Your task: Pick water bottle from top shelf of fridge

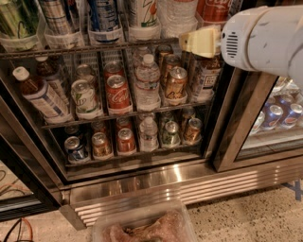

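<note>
The fridge (142, 182) stands open, with a ribbed steel base. Its top shelf (71, 49) is a wire rack along the top of the view, carrying clear cup holders (104, 35). The water bottle (179, 14), clear and ribbed, stands in one of these holders, between a white carton and a red can; its top is cut off by the view's edge. My gripper (199, 41), cream-coloured on a white arm (265, 38), hovers at the front edge of the top shelf, just below and right of the water bottle.
Two smaller water bottles (147, 82) (148, 134) and several soda cans fill the lower racks. Brown tea bottles (40, 94) lean at the left. A glass-door cooler with blue cans (279, 116) stands at the right. A clear plastic tub (142, 227) is at the bottom.
</note>
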Robot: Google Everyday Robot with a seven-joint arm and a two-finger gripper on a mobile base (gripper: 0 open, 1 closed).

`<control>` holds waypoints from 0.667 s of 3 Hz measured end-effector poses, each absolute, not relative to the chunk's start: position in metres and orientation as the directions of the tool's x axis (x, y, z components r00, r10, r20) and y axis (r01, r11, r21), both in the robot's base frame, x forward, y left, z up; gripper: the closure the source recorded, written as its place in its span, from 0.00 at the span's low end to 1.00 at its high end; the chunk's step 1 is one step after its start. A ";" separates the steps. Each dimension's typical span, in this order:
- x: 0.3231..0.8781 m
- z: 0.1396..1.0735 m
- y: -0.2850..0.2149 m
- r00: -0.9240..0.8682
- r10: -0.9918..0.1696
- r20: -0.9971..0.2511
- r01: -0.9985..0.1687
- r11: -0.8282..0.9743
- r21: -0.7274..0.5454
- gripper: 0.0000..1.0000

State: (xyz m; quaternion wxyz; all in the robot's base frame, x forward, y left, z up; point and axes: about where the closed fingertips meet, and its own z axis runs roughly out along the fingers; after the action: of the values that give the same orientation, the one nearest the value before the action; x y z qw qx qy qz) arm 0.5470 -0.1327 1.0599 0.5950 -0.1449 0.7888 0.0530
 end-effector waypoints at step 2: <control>0.576 1.054 -0.122 -0.257 -0.187 -0.948 -0.308 0.946 -0.103 0.22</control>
State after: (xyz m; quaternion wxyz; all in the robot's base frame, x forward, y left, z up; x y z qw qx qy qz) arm 0.5756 -0.1217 1.0536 0.5891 -0.1567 0.7910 0.0514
